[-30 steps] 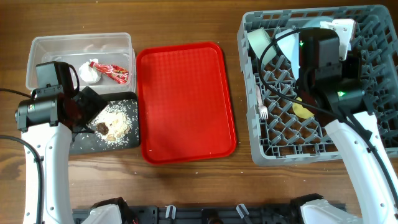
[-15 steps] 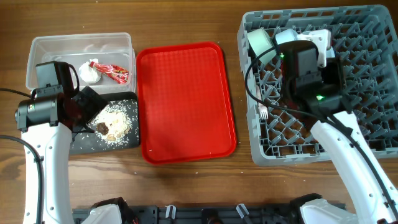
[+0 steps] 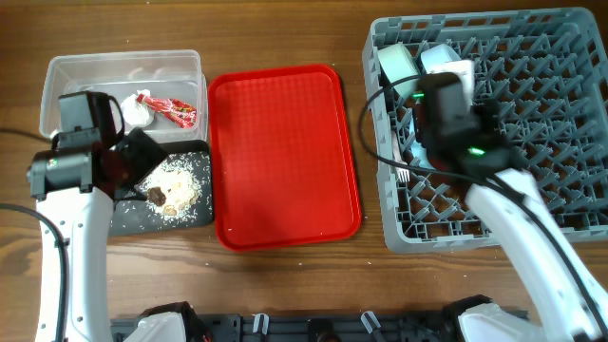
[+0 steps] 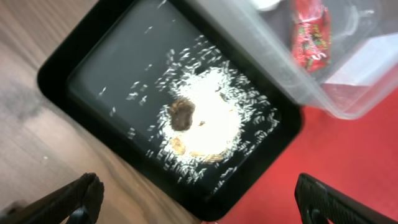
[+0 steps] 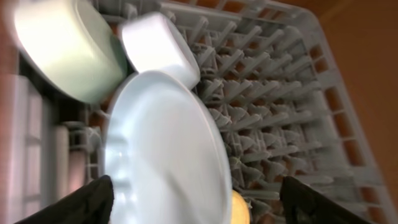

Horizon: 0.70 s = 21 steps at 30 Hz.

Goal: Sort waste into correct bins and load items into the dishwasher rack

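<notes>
The grey dishwasher rack (image 3: pixel 475 237) fills the right of the table. In the right wrist view the pale blue plate (image 5: pixel 165 149) stands on edge in the rack (image 5: pixel 280 93), with a mint green bowl (image 5: pixel 62 43), a pale blue bowl (image 5: pixel 158 46) and a yellow cup (image 5: pixel 239 208) around it. My right gripper (image 5: pixel 199 199) is open, its fingers wide on either side of the plate. A white fork (image 3: pixel 402 171) lies in the rack. My left gripper (image 4: pixel 199 205) hangs open over the near corner of the black tray (image 4: pixel 93 68), which holds rice and brown scraps (image 4: pixel 205 118).
The clear tub (image 3: pixel 66 76) at the back left holds a white napkin ball (image 3: pixel 136 111) and a red wrapper (image 3: pixel 176 111). A flat red serving tray (image 3: pixel 285 152) lies between the bins and the rack, bare. Wooden table shows along the front edge.
My right arm has swung left across the rack to its back-left part, covering the spot where the yellow cup showed. The left arm has stayed where it was.
</notes>
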Tool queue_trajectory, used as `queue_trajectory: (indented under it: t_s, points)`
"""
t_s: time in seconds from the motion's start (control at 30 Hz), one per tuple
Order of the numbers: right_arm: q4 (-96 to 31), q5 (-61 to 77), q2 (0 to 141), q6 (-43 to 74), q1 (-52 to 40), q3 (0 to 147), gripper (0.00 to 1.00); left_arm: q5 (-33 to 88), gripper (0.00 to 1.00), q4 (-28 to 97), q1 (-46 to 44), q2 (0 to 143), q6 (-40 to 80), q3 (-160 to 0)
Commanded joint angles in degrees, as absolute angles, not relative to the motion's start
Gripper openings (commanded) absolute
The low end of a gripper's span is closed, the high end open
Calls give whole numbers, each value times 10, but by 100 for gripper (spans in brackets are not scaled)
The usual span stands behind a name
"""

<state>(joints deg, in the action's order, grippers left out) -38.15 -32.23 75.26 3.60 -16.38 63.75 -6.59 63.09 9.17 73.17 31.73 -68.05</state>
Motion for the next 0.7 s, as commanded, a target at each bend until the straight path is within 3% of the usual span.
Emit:
queue_trajectory:
  t_s: [0.0, 0.1, 0.3, 0.43, 0.5, 0.67]
  points:
    - [-368, -48, 693, 44, -93, 649, 93, -14, 100, 573, 9, 733, 227, -682]
    - [-409, 137, 691, 43, -25, 649, 98, -11, 100, 542, -67, 757, 226, -682]
    - [-569, 151, 685, 89, 12, 647, 93, -13, 99, 661, -100, 774, 227, -674]
    - [-524, 154, 598, 44, 11, 585, 96, -17, 100, 609, -111, 657, 227, -574]
    - [-460, 151, 481, 46, 11, 517, 100, -18, 100, 542, -150, 556, 230, -495]
    - [-458, 149, 385, 46, 11, 485, 100, -20, 100, 491, -174, 448, 233, -442]
